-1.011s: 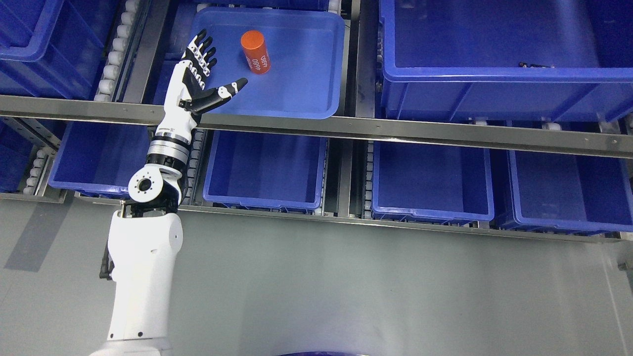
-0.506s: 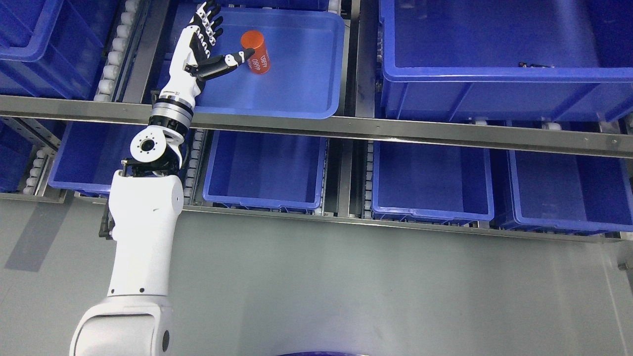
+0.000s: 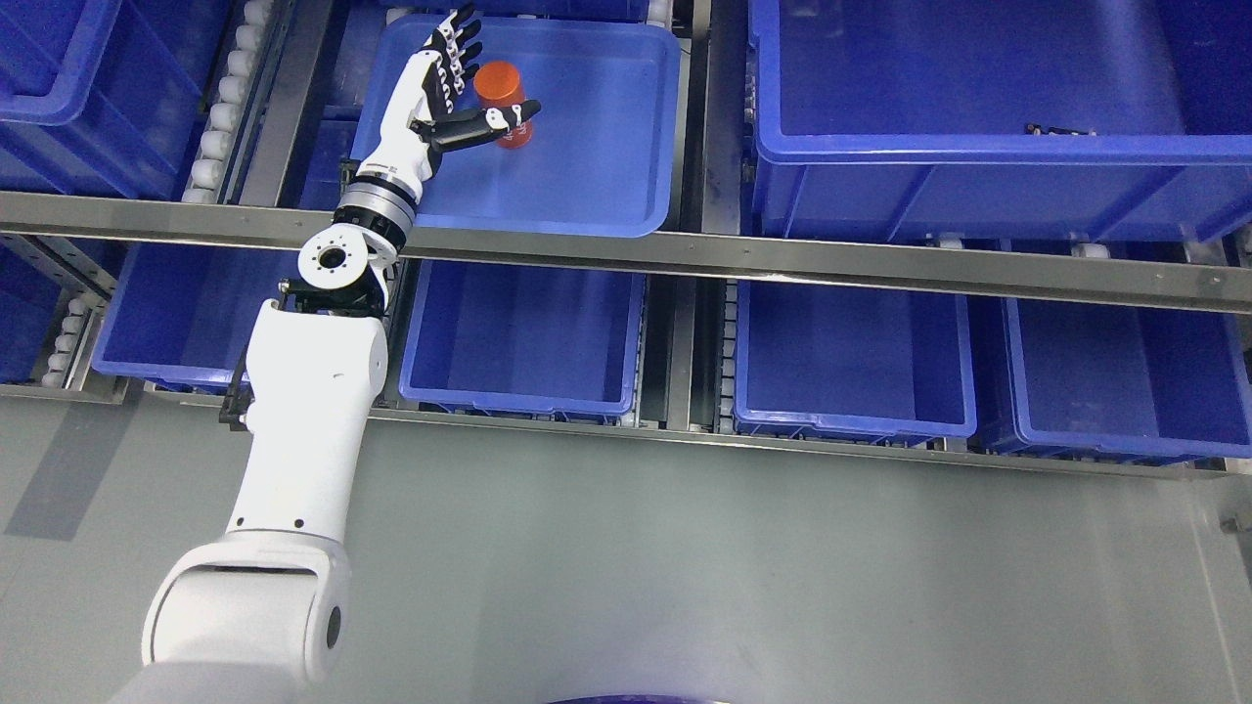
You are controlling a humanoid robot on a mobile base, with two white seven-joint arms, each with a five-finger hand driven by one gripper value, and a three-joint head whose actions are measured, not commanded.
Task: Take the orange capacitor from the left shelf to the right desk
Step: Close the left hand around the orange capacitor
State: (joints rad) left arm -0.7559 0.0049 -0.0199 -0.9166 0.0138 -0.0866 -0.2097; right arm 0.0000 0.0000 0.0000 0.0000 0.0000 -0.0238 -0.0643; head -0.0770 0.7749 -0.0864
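Left hand at the capacitor in the upper tray

One orange capacitor (image 3: pixel 503 90) stands in the shallow blue tray (image 3: pixel 597 166) on the upper shelf level (the only loose item visible in that tray). The left hand (image 3: pixel 445 93) reaches over the steel rail (image 3: pixel 782 259) into that tray, its four fingers (image 3: pixel 460 39) spread upward just left of the capacitor and its thumb (image 3: pixel 494 119) crossing in front of the capacitor's lower part; the hand is unclenched and not closed around it. One large deep bin (image 3: pixel 978 147) sits to the tray's right. Below the rail, four blue bins (image 3: pixel 851 420) sit in a row.
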